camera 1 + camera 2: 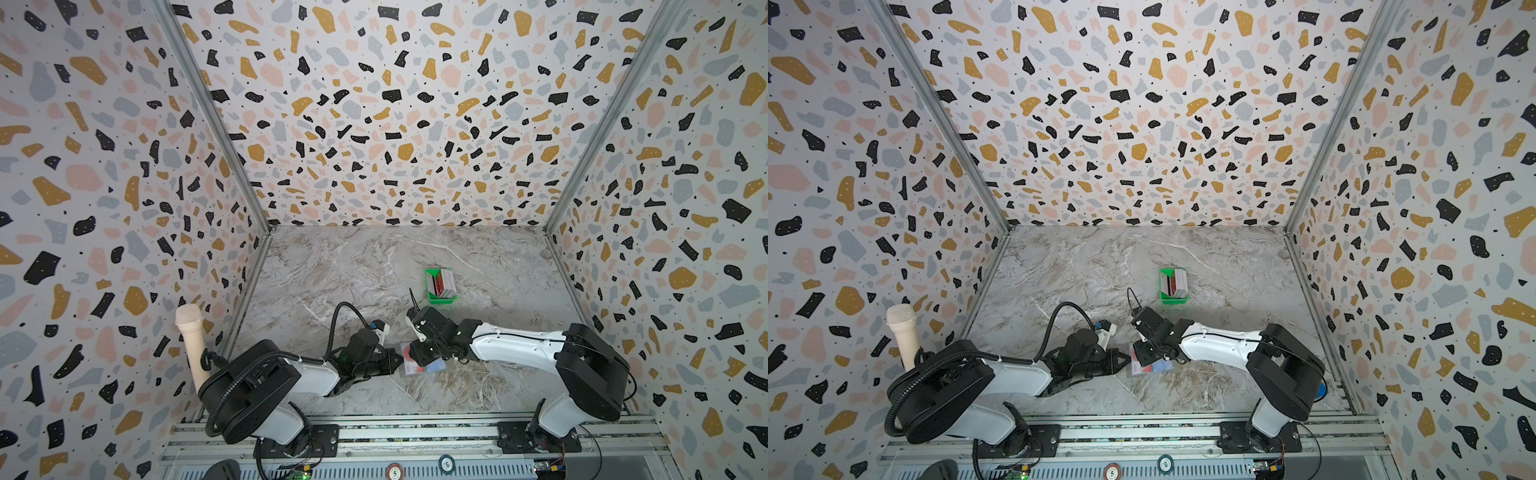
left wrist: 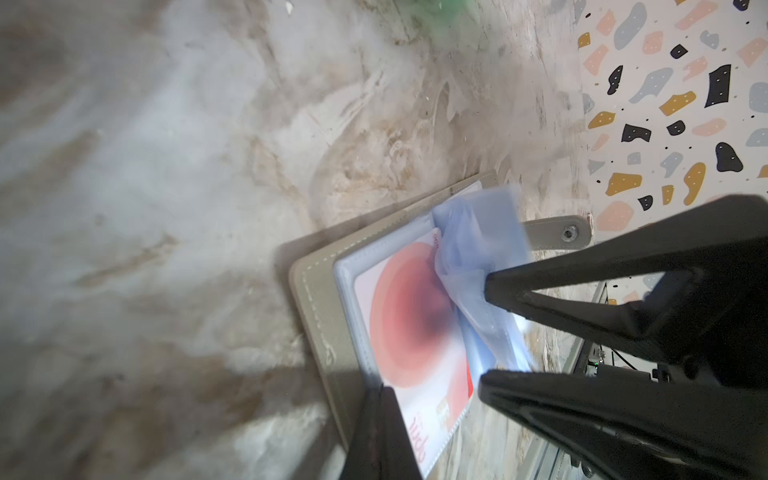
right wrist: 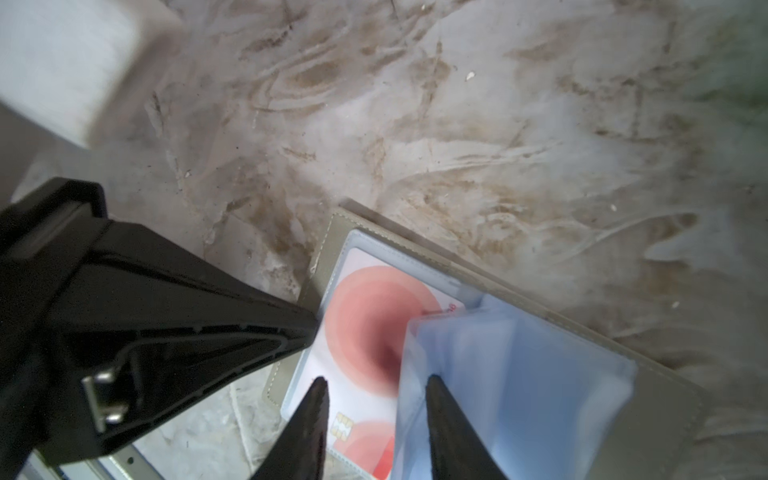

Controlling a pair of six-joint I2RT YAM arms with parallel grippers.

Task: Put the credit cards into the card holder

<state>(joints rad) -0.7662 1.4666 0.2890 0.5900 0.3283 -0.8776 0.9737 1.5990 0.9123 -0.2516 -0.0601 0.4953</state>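
Your card holder (image 3: 648, 415) lay open on the marble surface (image 1: 353, 266) near the front, between the two arms. It held one red-and-white card (image 3: 374, 316) in a clear sleeve, with the loose clear pockets (image 3: 519, 374) lifted beside it. Your left pincer (image 3: 309, 332) was closed, its tip on the holder's edge. Your right pincer (image 3: 376, 380) stood parted over the card, gripping nothing. The other credit cards (image 1: 445, 282) stood on edge in the green tray (image 1: 440, 298), farther back.

The card holder (image 2: 320, 307) is taupe, its card (image 2: 407, 316) red-circled, the tray (image 1: 439, 298) green.
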